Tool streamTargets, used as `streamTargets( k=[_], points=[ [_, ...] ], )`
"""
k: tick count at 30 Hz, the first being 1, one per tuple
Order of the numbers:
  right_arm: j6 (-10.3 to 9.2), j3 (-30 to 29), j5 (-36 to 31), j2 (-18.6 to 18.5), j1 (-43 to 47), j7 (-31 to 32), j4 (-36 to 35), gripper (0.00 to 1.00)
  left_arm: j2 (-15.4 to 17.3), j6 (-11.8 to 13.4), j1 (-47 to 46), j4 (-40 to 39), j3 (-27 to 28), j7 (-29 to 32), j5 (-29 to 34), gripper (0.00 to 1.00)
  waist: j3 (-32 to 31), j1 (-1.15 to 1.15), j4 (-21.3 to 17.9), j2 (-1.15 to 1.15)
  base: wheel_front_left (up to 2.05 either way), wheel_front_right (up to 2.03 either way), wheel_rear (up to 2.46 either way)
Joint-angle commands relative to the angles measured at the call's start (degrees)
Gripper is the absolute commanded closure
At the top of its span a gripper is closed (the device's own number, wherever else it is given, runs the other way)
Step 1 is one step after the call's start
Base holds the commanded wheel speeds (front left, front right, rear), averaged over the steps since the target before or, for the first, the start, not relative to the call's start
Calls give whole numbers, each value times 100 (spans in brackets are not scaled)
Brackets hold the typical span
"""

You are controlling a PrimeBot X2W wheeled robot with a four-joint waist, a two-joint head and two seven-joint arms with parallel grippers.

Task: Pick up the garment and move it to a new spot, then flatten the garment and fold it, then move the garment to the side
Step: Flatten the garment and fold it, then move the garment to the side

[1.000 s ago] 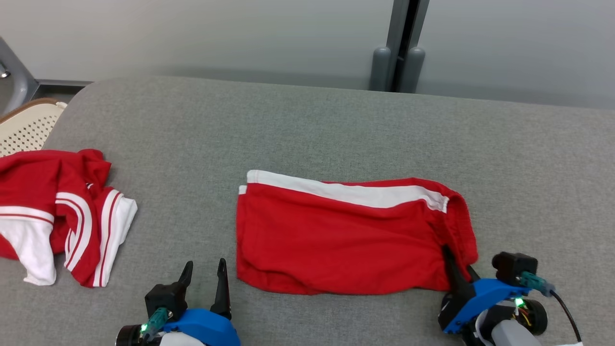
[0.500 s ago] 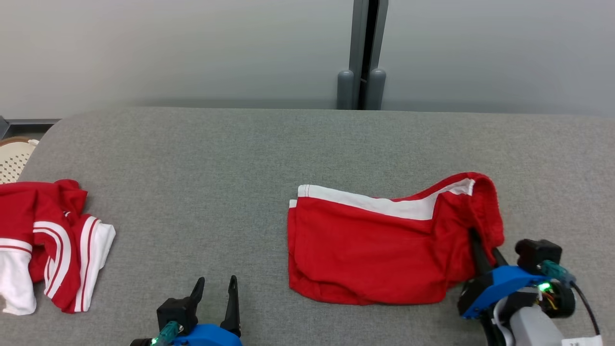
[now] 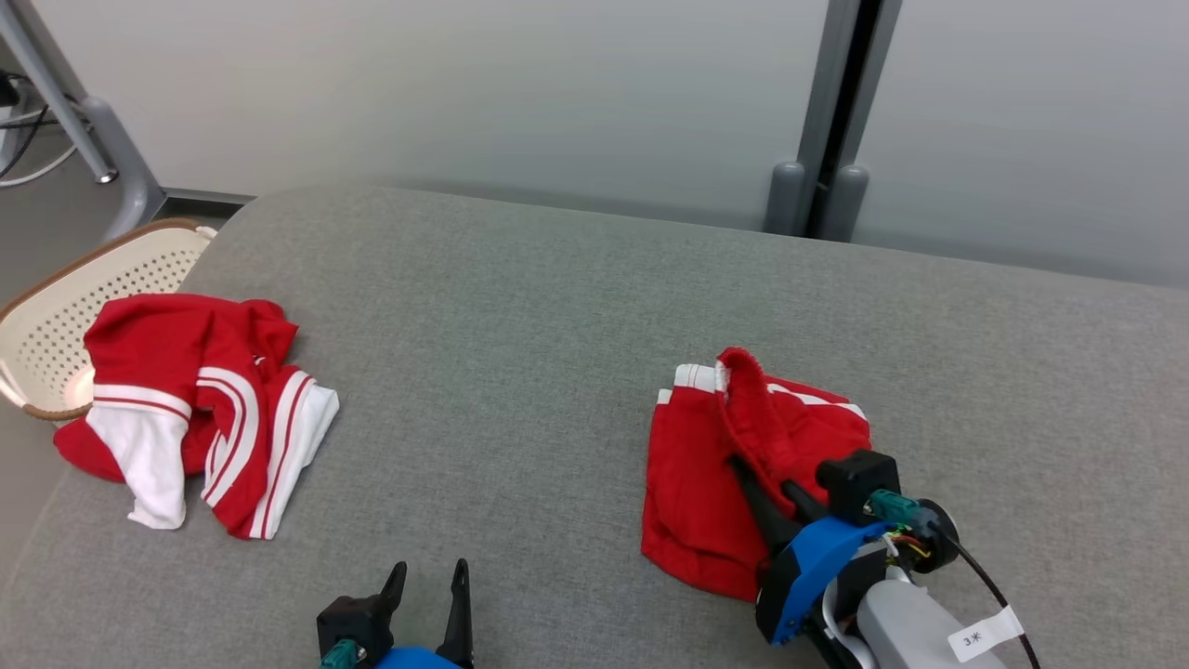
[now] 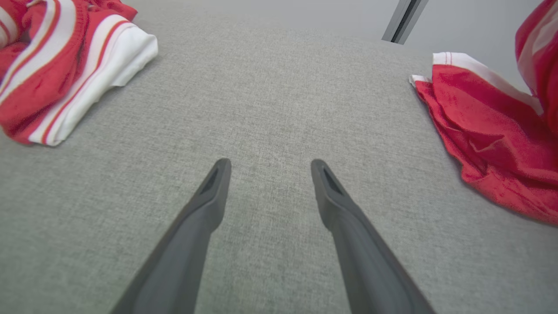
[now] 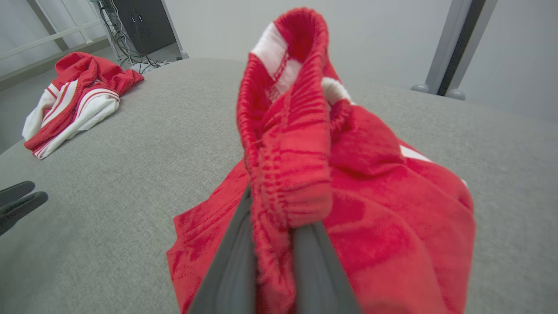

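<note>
Right end effector (image 3: 757, 474) is clamped narrow on the ribbed waistband of the red shorts (image 3: 697, 483), with cloth pinched between both fingers (image 5: 226, 261). The waistband is pulled up into a raised fold, and the rest of the shorts lies bunched on the right half of the grey tabletop (image 3: 520, 307), white side stripe up. Left end effector (image 3: 429, 567) is spread wide with nothing in it, low over bare fabric at the tabletop's near edge, left of centre. A second red-and-white garment (image 3: 200, 400) lies crumpled at the tabletop's left end, partly hanging over that end. A cream perforated basket (image 3: 56, 316) sits just off that same end. The only writing is a white tag (image 3: 985, 636) on my right forearm: it reads "3" plus a mark I can't make out.
</note>
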Motion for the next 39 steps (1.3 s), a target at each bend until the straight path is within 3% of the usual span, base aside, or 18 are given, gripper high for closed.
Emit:
streamTargets(
  k=[1, 2, 7, 12, 19, 26, 39],
  points=[
    [0, 20, 57, -12, -75, -4, 10, 13, 0, 27, 28, 11, -11, -27, -8, 0, 65, 1, 78, 0, 0, 0, 0],
    [0, 269, 119, -11, -108, -14, 25, 0, 1, 43, 36, 25, 11, -27, 2, 0, 54, 1, 139, 0, 0, 0, 0],
    [0, 436, 2, -19, -56, -55, 43, 0, -1, 65, 60, -11, 151, -27, 116, 0, -1, 1, -23, 0, 0, 0, 0],
    [0, -138, -386, -17, 172, -60, -338, 0, 0, 50, 48, -222, 281, -28, 315, 0, -52, 1, -295, 0, 0, 0, 0],
    [0, -1468, -1100, -8, 993, -60, -1328, 0, 27, 43, 178, -826, 527, -26, 893, 0, -129, 1, -733, 0, 0, 0, 0],
    [0, -2065, -1207, -8, 1707, -61, -1628, 0, 20, 51, 539, -1223, 670, -22, 1234, 0, -210, 1, -967, 0, 0, 0, 0],
    [0, -1972, -889, -9, 1924, -61, -1367, 0, 1, 5, 690, -1346, 532, -23, 1139, 0, -220, 1, -1003, 0, 0, 0, 0]
  ],
)
